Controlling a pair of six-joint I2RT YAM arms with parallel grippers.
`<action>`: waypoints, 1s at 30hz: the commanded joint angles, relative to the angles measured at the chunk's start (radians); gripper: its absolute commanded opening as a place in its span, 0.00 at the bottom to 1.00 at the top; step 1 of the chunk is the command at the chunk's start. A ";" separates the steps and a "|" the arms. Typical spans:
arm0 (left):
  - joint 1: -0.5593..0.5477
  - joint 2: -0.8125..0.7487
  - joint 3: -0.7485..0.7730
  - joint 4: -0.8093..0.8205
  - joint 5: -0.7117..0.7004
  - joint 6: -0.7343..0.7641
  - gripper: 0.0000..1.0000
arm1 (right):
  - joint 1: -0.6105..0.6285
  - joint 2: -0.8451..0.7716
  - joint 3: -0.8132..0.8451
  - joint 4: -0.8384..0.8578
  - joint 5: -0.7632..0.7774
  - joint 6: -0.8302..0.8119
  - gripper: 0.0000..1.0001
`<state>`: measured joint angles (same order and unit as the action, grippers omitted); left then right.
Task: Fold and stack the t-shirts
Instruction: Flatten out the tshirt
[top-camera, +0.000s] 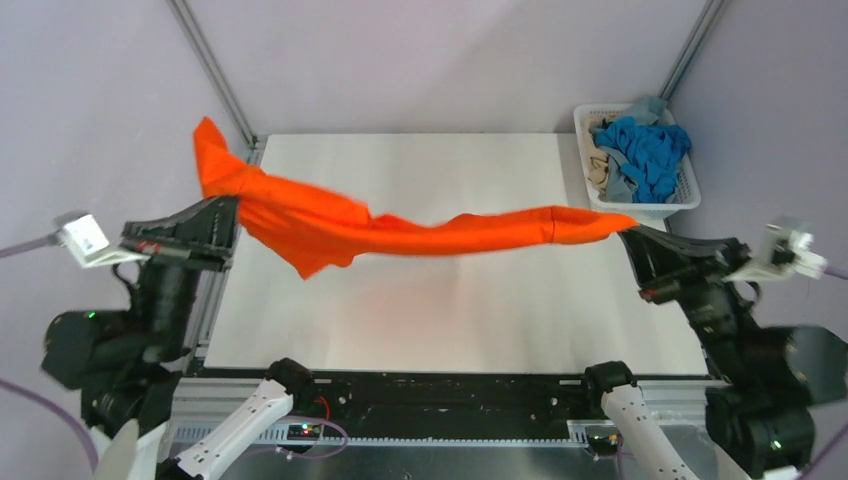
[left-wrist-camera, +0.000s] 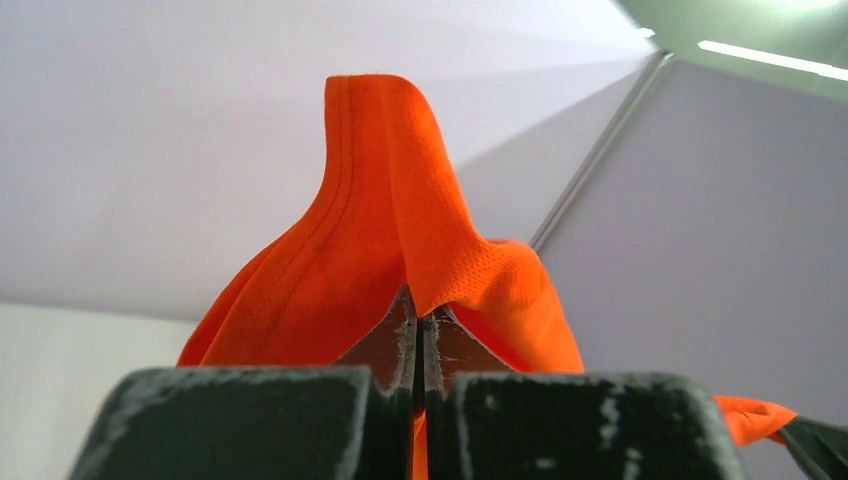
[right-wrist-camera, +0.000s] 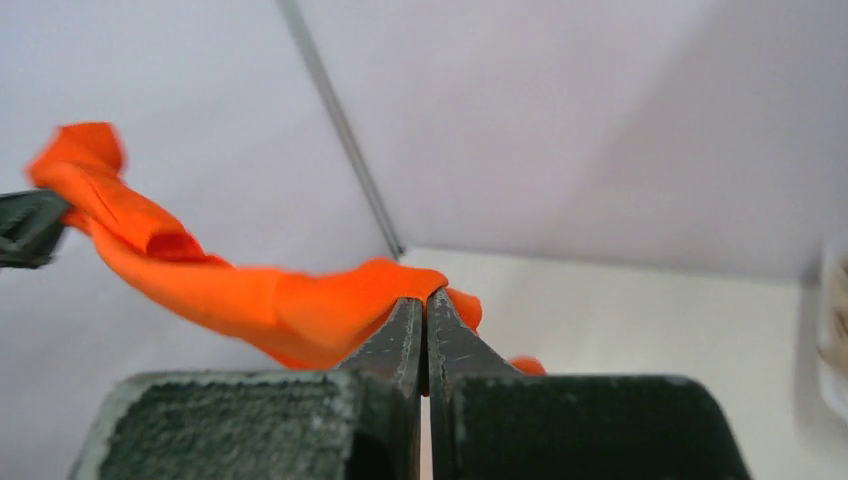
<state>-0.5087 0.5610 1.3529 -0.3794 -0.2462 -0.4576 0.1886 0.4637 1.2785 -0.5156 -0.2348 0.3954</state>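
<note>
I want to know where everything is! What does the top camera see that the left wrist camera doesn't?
Only the top view shows the white basket holding the blue t-shirt, and the orange t-shirt stretched between the left gripper and the right gripper. Only the left wrist view shows the shirt's stitched hem up close. Both show the left gripper shut on orange cloth.

No legible text, no labels, no brand marks, no numbers, no signs in the top or either wrist view
</note>
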 joint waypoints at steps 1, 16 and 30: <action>-0.005 -0.042 0.043 -0.037 0.127 0.042 0.00 | -0.005 0.050 0.189 -0.011 -0.198 -0.009 0.00; -0.004 0.219 0.049 -0.036 -0.214 0.096 0.00 | -0.091 0.212 0.179 0.026 -0.073 -0.059 0.00; 0.176 1.146 0.053 -0.042 -0.127 -0.043 0.99 | -0.092 0.823 -0.274 0.299 0.231 -0.019 0.63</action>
<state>-0.3397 1.6749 1.3605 -0.3943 -0.4107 -0.4561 0.0975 1.2110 1.0229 -0.3202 -0.0757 0.3500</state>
